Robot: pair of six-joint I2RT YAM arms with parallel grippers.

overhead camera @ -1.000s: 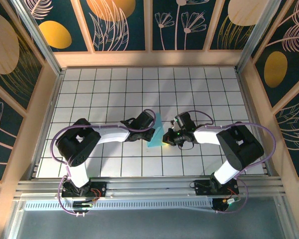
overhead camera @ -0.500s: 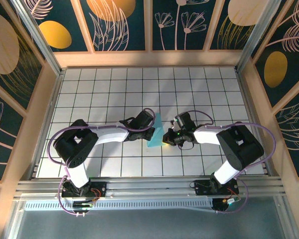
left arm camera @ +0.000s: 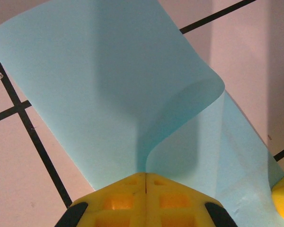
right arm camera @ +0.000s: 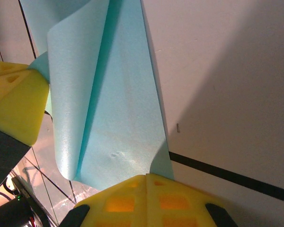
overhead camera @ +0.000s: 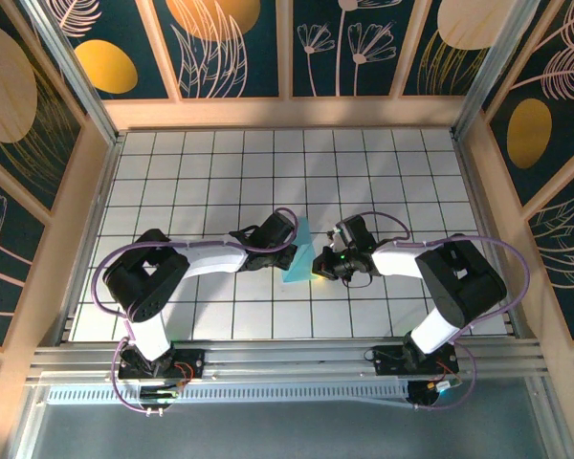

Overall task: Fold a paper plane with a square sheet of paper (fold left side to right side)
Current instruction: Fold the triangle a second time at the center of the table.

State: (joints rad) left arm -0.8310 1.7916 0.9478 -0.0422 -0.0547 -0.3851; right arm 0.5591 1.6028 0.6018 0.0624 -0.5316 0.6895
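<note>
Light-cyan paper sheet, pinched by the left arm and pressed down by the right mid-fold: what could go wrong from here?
1. The light-cyan square sheet of paper bends in a soft, uncreased loop; pressing it down could set a crooked fold.
2. The left gripper has jaws shut on its thin edge and the right gripper presses the sheet down, so pulling apart might tear it or slip it free.

The left arm and the right arm are built alike: white link shells set between bulky black joint housings. A thin purple cable loops along each. The bases are black blocks with red wiring (a green light glows near the right wrist). The jaws end in bright yellow pads with square recessed pockets, backed in black.
</note>
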